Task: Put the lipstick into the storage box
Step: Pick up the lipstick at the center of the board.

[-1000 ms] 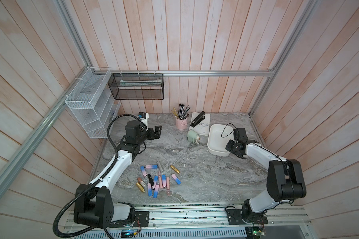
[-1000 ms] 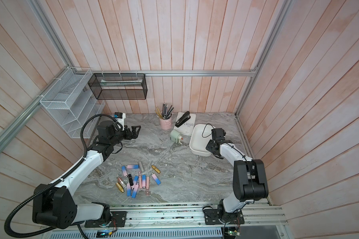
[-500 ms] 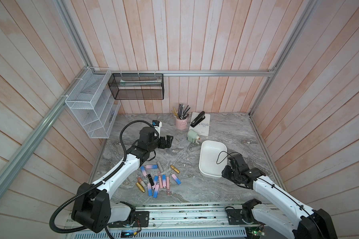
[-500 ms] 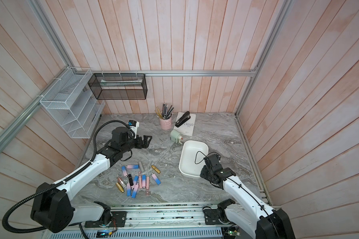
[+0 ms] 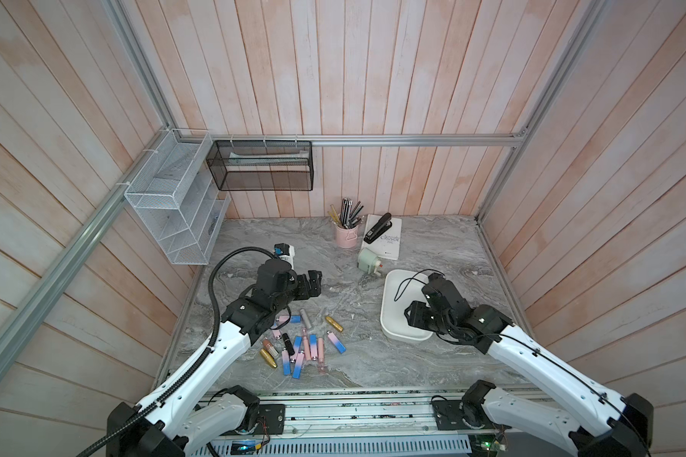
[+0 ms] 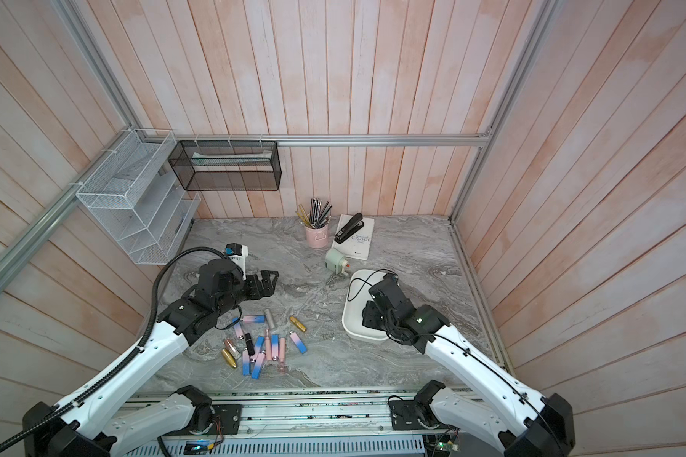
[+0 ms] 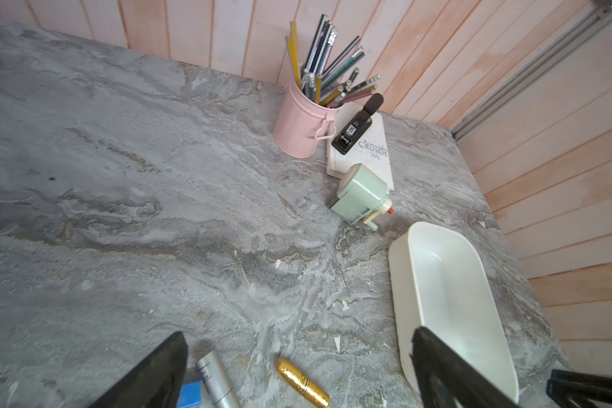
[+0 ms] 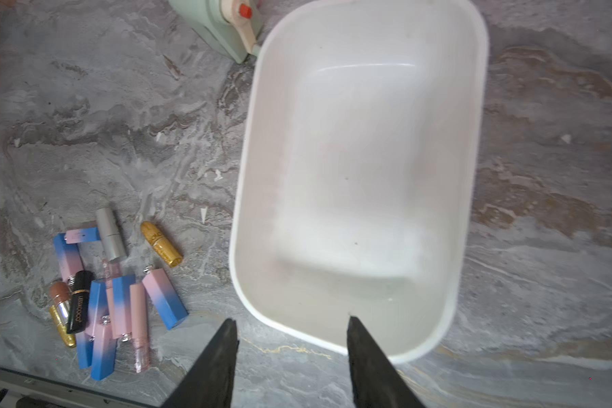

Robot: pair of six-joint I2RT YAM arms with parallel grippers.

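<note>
Left fingers [image 7: 149,374] wide, right fingers [image 8: 212,364] parted.

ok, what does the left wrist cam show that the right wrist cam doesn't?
Left wrist only: the pink metal pencil cup and the black stapler lying on the white paperback book.
Right wrist only: the black lipstick tube and most of the pile of pink-and-blue square lipsticks; the left wrist catches just a blue corner of it.
Both: the white plastic storage tub, empty, the mint-green pencil sharpener, the gold lipstick and the silver lipstick tube, all on the grey marble table.
</note>
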